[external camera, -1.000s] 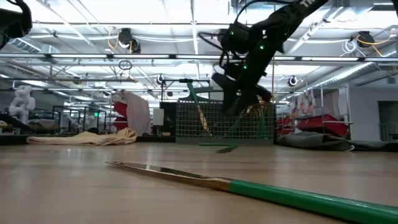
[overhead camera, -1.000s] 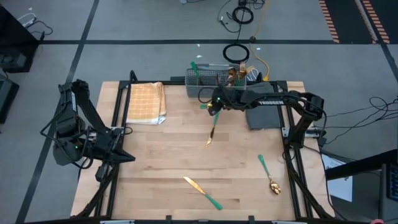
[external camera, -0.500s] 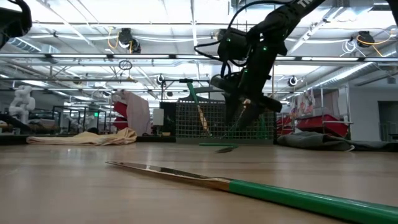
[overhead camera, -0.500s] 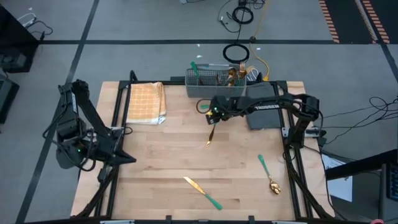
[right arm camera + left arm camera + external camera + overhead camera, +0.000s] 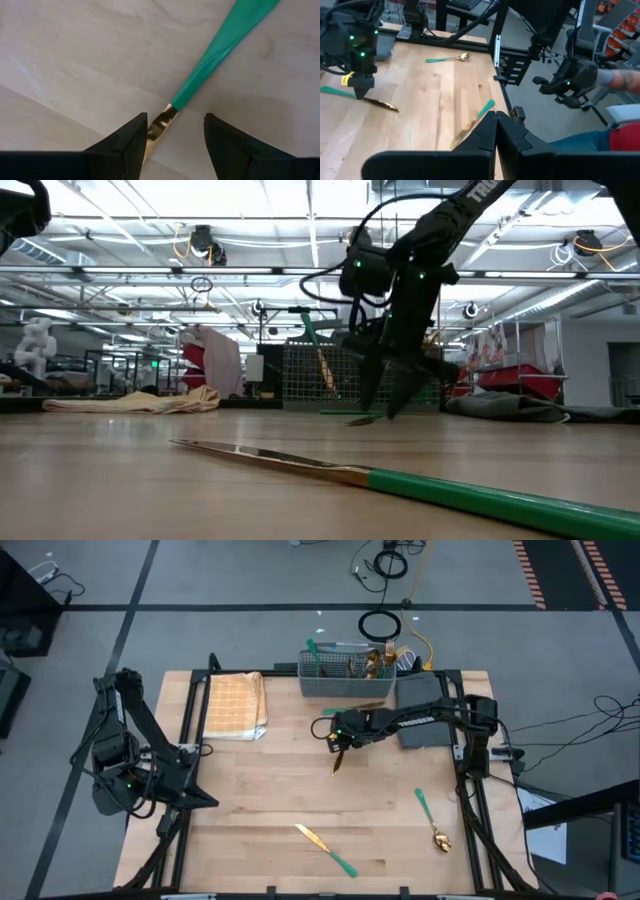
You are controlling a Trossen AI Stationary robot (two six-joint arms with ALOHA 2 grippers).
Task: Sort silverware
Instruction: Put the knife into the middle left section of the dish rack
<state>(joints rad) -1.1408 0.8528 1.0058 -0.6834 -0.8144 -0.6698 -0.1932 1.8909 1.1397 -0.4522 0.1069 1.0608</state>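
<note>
Lowered since a second ago, the right gripper (image 5: 338, 743) has come down from beside the basket (image 5: 346, 675) to the table (image 5: 260, 795), its arm folded back toward its mount. Right gripper: fingers (image 5: 125, 147) parted, tips near the wood, straddling a knife (image 5: 338, 755) where teal handle meets gold neck; nothing gripped, a gap shows on each side of the neck. Knife: flat on the table, directly under the gripper, gold end running out past the fingertips toward the front edge; in the low view (image 5: 362, 419) it lies at the foot of the fingers. Second knife: flat, well in front of the gripper, near the front edge, gold blade and teal handle. Spoon (image 5: 432, 821): flat, in front of the gripper and off toward the right arm's base side, near the table's right edge. Basket: behind the gripper at the far edge, with several pieces standing in it, one teal handle (image 5: 313, 651) leaning out. Cloth (image 5: 235, 705): tan checked, folded, beyond the gripper toward the left arm's side. Left gripper (image 5: 205, 798): fingers (image 5: 482, 137) closed together, empty, waiting at the table's left edge.
</note>
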